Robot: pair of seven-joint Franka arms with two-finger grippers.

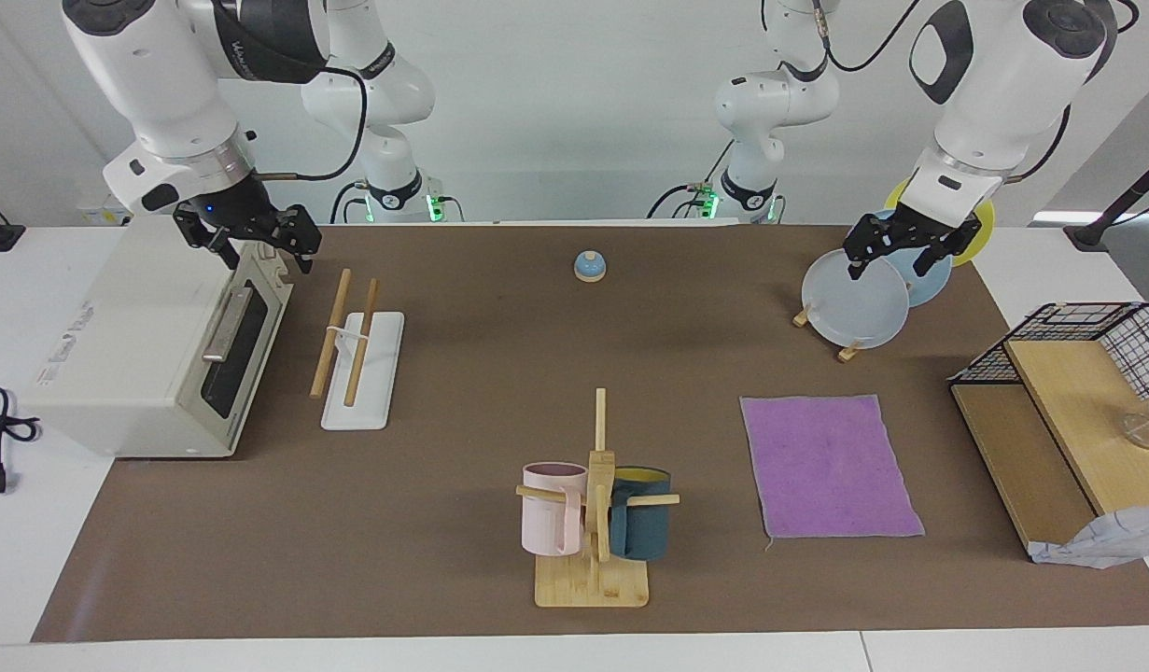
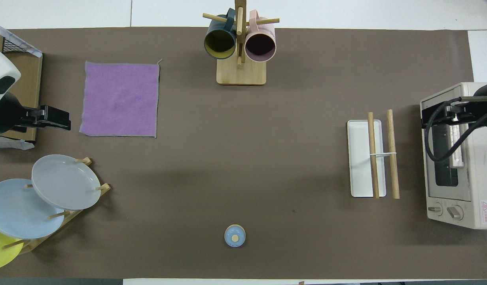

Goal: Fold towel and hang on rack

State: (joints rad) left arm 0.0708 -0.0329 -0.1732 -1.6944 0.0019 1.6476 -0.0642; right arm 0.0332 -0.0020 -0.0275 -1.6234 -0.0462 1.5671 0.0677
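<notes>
The towel (image 1: 828, 465) lies flat and unfolded, purple face up, toward the left arm's end of the table; it also shows in the overhead view (image 2: 120, 99). The rack (image 1: 359, 369), two light-wood rods over a white base, stands toward the right arm's end beside the toaster oven; it also shows in the overhead view (image 2: 362, 158). My left gripper (image 1: 887, 269) hangs open and empty high above the table, apart from the towel. My right gripper (image 1: 268, 261) hangs open and empty over the toaster oven's front edge, beside the rack.
A toaster oven (image 1: 154, 345) stands at the right arm's end. A plate stand with plates (image 1: 854, 303) is nearer to the robots than the towel. A mug tree (image 1: 593, 504) stands mid-table. A small blue bell (image 1: 589, 266), a wooden shelf with a wire basket (image 1: 1078, 392) and a white patterned cloth (image 1: 1106, 546) are also there.
</notes>
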